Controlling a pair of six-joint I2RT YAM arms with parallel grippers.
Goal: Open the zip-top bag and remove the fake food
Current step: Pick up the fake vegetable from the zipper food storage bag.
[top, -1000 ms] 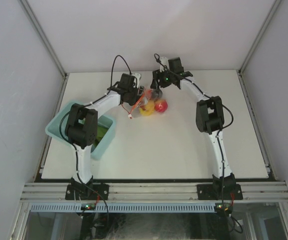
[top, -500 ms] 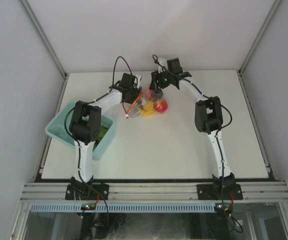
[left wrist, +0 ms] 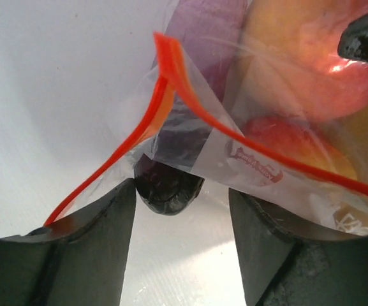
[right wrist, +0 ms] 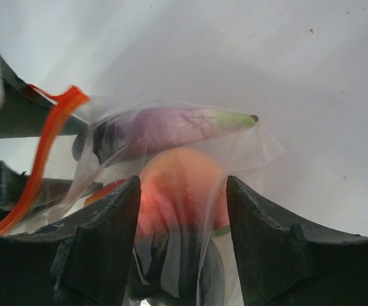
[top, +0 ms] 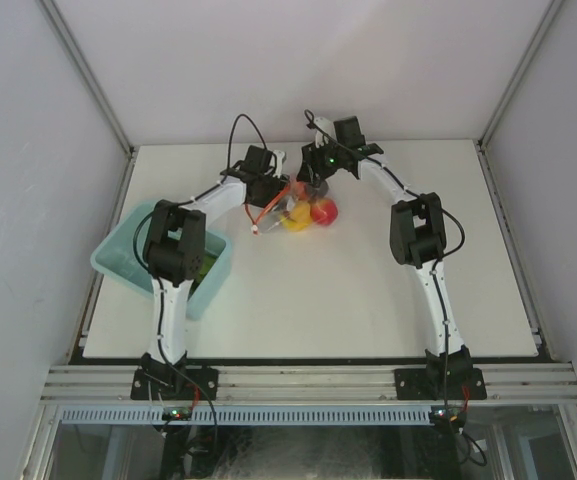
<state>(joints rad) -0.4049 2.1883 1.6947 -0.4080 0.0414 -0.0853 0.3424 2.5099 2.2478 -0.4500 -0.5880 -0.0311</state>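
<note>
Partly done, by the look of it. Well to the right of the light blue bin [top: 118, 262], and farther from the arm bases, lies the zip-top bag [top: 298, 208]. Seen in the left wrist view with its red-orange zip strip [left wrist: 171, 70] split into two diverging lines, so probably unzipped at that end at least. Holds most of the fake food: a purple eggplant [right wrist: 164, 127], an orange-peach fruit [right wrist: 184, 169], a red apple [top: 324, 210] and a yellow banana [top: 294, 222]. Left to do: spreading the mouth wider and getting these pieces out.

On the side of the bag toward the bin, the left gripper [left wrist: 182, 190]: released, fingers wide apart at the mouth, one line of strip running down to one finger. On the side away from the bin, the right gripper [right wrist: 182, 182]: fingers parted astride the plastic and the peach-coloured fruit. Cannot tell whether pressing or merely around it.

Inside the bin, something green [top: 200, 266], too small to identify. No slider clearly made out. Strip cut off at the frame edge. From above, much of the bag covered by both wrists.
</note>
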